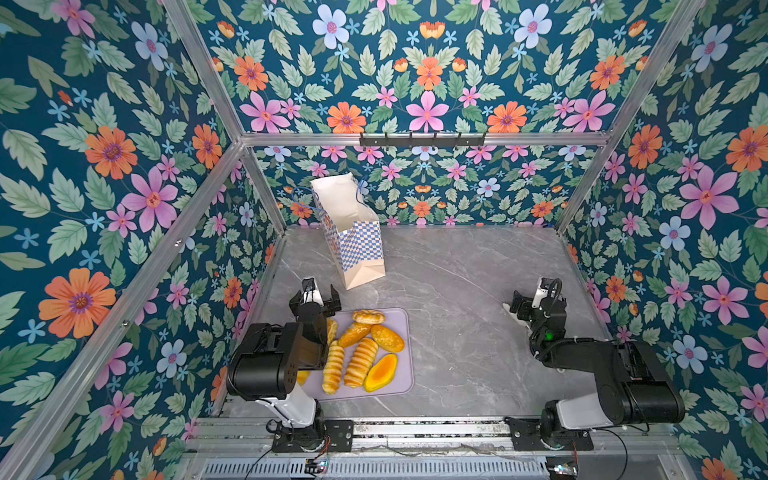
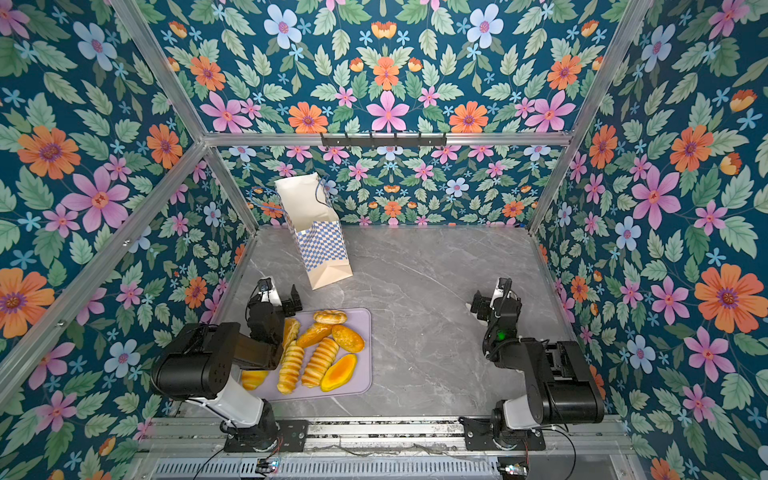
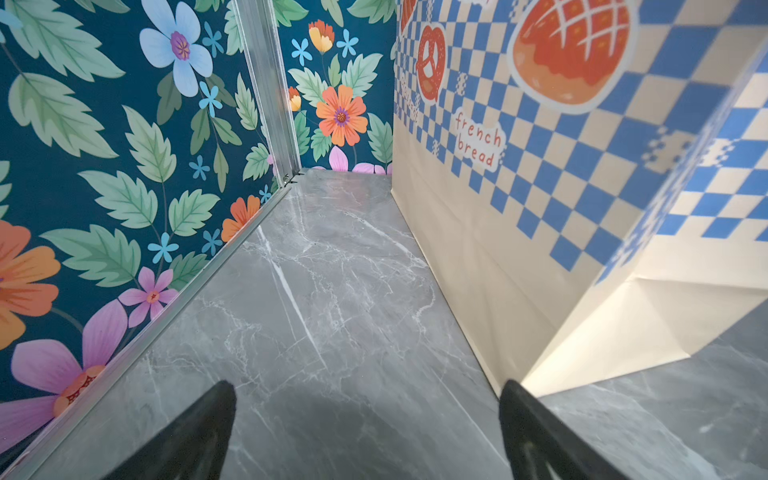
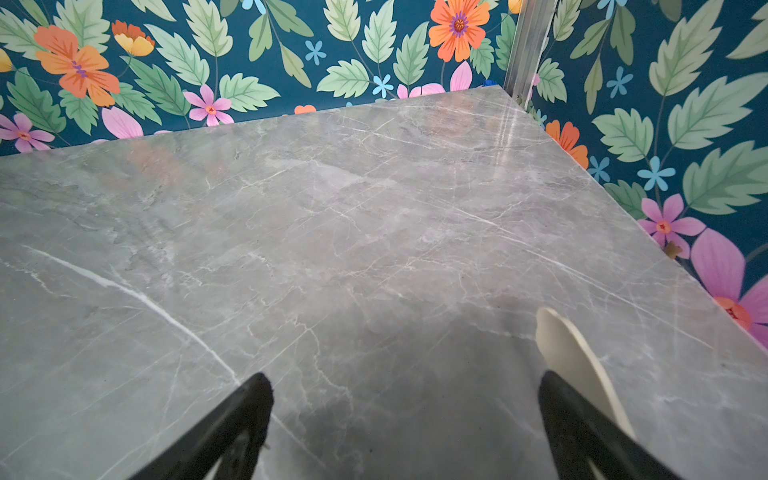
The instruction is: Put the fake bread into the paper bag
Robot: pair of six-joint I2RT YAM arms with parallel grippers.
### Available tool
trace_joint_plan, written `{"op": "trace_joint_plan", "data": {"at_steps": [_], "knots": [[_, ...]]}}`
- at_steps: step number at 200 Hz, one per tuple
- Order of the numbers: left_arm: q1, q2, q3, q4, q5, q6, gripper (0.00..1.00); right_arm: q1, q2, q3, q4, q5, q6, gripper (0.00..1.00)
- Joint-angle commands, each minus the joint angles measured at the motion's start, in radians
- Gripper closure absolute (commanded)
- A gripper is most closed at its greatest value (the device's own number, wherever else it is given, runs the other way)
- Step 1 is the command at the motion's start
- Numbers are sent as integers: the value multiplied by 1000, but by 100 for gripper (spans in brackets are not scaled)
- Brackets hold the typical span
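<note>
Here, both arms folded low over grey worktop (image 1: 457,291); left tool (image 3: 365,395) spread, released, beside paper bag (image 1: 353,232); right tool (image 4: 405,382) likewise released; fake bread (image 1: 361,357) on lilac tray (image 1: 403,382).

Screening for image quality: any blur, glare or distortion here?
In both top views, wide-angle perspective splays the aluminium frame bars; left wrist view: the cream blue-checkered paper bag blurs nearest the lens; right wrist view: the glossy grey marble table faintly mirrors the wallpaper.
</note>
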Motion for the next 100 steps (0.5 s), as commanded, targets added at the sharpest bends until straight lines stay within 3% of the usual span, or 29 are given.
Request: {"op": "trace_joint_plan", "data": {"at_steps": [1,84,100], "knots": [[1,-3,1,10,3,10,0,1,-3,1,21,0,-3,1],[-1,-21,-13,21,-12,10,0,2,-15,-4,38,8,-7,1],[-1,-105,-7,-69,-91,-20,0,2,-130,33,-160,34,12,1]]}}
